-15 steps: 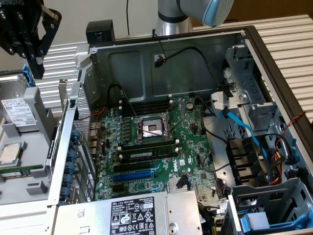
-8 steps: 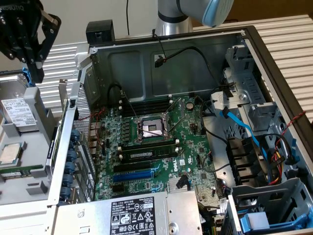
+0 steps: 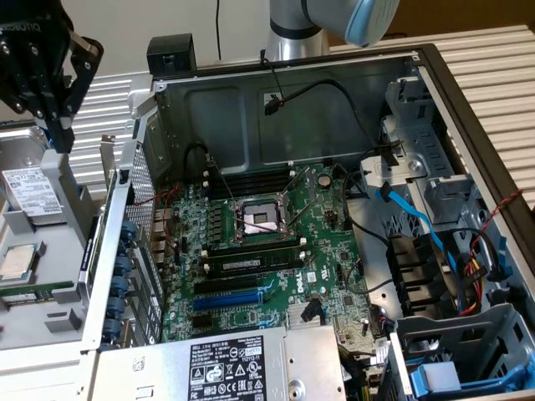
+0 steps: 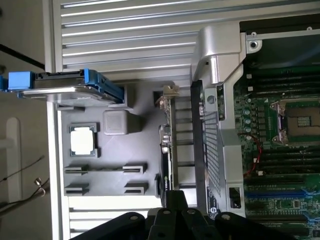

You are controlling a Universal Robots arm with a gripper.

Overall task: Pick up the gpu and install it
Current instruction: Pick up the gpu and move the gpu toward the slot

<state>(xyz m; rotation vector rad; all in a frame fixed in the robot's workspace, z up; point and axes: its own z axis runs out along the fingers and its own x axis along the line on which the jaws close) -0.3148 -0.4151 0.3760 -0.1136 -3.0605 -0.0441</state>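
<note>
The hand [image 3: 63,138] hangs closed, holding nothing, above the grey tray [image 4: 100,175]. The gpu [image 4: 165,150] stands on edge in that tray, its long axis parallel to the computer case [image 4: 220,65] wall just beside it.

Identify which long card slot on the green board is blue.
The long slot nearest the silver labelled box; the neighbouring long slots are black.

1. The gpu [image 4: 164,150] is edge-on, so no look at its face, and one end hides behind the gripper [image 4: 175,202].
2. The arm [image 3: 334,21] is chopped off by the exterior view's top edge.
3. The print on the power supply label [image 3: 221,363] is too tiny to read.
</note>
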